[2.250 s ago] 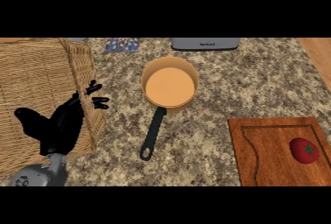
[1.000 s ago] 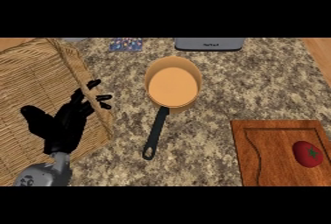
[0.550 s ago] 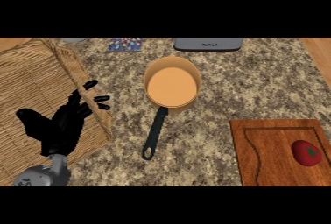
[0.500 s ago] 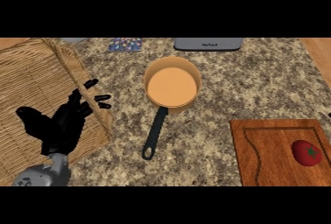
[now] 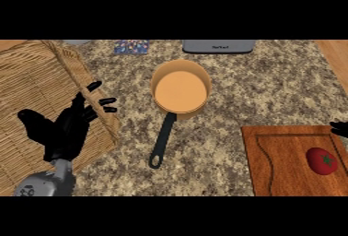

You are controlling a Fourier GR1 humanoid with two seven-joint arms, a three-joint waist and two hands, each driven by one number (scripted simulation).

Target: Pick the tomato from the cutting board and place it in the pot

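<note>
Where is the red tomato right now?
In the head view, the tomato sits at the lower right on the wooden cutting board, right of the pot.

A red tomato (image 5: 321, 161) on a reddish-brown cutting board (image 5: 285, 161), orange pot (image 5: 180, 88), speckled granite counter (image 5: 272, 87).

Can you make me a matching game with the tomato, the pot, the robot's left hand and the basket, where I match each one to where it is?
Things:
1. tomato
2. pot
3. left hand
4. basket

Places:
A. in the middle of the stone counter, handle pointing toward the robot
B. at the left side of the view, big and woven
C. on the wooden cutting board at the lower right
D. open, over the basket's right edge

Pairs: 1-C, 2-A, 3-D, 4-B
</note>
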